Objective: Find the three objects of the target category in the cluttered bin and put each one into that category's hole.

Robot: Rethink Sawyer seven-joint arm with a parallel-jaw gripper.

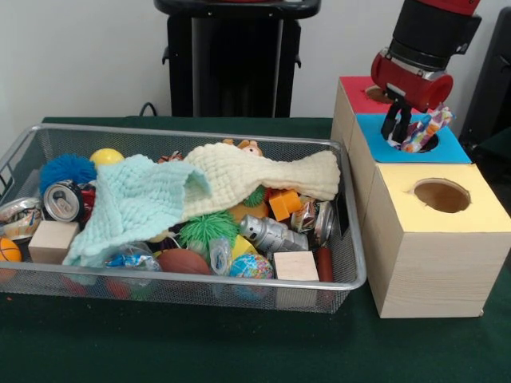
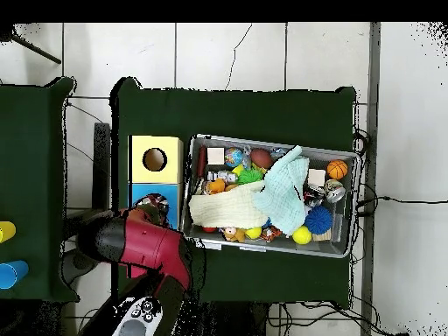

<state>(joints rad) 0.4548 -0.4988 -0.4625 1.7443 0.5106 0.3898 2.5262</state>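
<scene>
The table (image 1: 160,351) is covered with dark green cloth and fills the lower part of the front view. On it, at the left and centre of the frame, rests the wire mesh bin (image 1: 239,279), heaped with clutter. Just beside the bin, at the right of the frame, three wooden boxes stand in a touching row on the cloth: yellow box (image 1: 435,263) lowest, blue box (image 1: 367,159) above it, red box (image 1: 345,104) uppermost.
</scene>
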